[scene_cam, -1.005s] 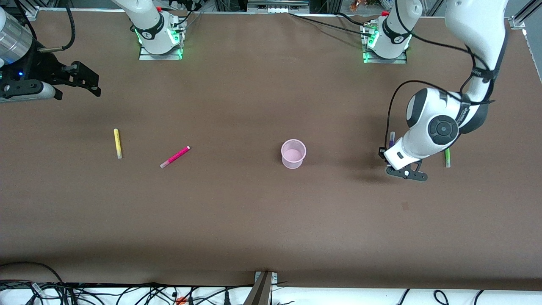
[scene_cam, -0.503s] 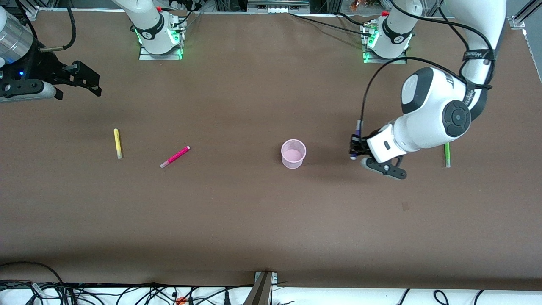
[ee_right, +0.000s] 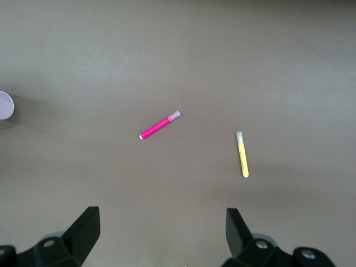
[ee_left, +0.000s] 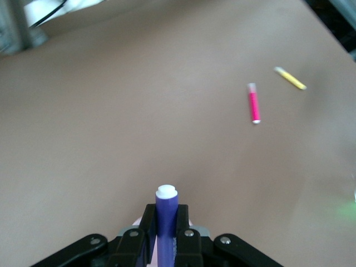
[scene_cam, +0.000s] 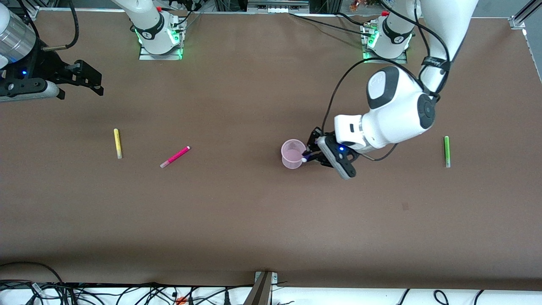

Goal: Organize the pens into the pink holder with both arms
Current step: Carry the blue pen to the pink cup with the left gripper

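The left gripper (scene_cam: pixel 310 156) hangs just beside the pink holder (scene_cam: pixel 293 153), its jaws clamped on the purple pen (ee_left: pixel 166 222), whose pale tip reaches over the holder's rim. The right gripper (scene_cam: pixel 91 80) waits with jaws spread wide and empty, up over the right arm's end of the table (scene_cam: pixel 254 220). The yellow pen (scene_cam: pixel 117 143), pink pen (scene_cam: pixel 175 157) and green pen (scene_cam: pixel 446 151) lie flat on the table.

The front camera hangs high, facing both arm bases across the whole table (scene_cam: pixel 254 220). Each wrist camera peers past its own fingers (from well above) – both catch the pink pen (ee_left: pixel 253 104) and yellow pen (ee_right: pixel 242 154) toward the right arm's end.
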`<action>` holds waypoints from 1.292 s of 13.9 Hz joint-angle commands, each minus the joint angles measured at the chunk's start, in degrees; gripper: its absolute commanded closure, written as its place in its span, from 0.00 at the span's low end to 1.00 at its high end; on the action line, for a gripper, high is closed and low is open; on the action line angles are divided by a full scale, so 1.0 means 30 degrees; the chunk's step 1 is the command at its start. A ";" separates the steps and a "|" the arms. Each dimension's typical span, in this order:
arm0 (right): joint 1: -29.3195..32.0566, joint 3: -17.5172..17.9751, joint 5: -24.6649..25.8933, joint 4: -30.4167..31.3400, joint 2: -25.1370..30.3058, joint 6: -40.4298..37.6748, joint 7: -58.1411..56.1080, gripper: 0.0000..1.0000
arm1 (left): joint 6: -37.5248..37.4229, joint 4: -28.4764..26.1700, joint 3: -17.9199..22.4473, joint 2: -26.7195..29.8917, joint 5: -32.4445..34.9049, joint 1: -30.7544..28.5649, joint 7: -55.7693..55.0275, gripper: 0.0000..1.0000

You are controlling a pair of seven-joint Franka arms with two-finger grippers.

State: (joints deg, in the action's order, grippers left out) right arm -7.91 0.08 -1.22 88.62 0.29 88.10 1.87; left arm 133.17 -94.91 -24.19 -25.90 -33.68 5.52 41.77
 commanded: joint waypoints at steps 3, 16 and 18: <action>-0.0030 -0.0084 -0.0239 0.0284 0.0372 -0.0010 0.0050 0.00 | 0.0257 0.0054 -0.0667 -0.0944 -0.1951 -0.0052 0.8002 1.00; -0.0029 -0.0143 0.1075 -0.0184 -0.3984 0.0812 -0.0271 0.00 | 0.0931 -0.1821 -0.0989 -0.1974 -0.8959 -0.0228 2.0443 0.00; -0.0204 -0.0056 0.1109 0.0048 -0.4518 0.1481 -0.0098 0.00 | 0.0786 -0.1821 -0.0989 -0.1243 -0.8988 -0.0373 2.0066 0.00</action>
State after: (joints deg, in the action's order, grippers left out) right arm -7.80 -0.31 1.00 89.32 -11.30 91.77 1.76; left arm 135.48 -99.25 -26.43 -32.65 -58.85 5.47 100.85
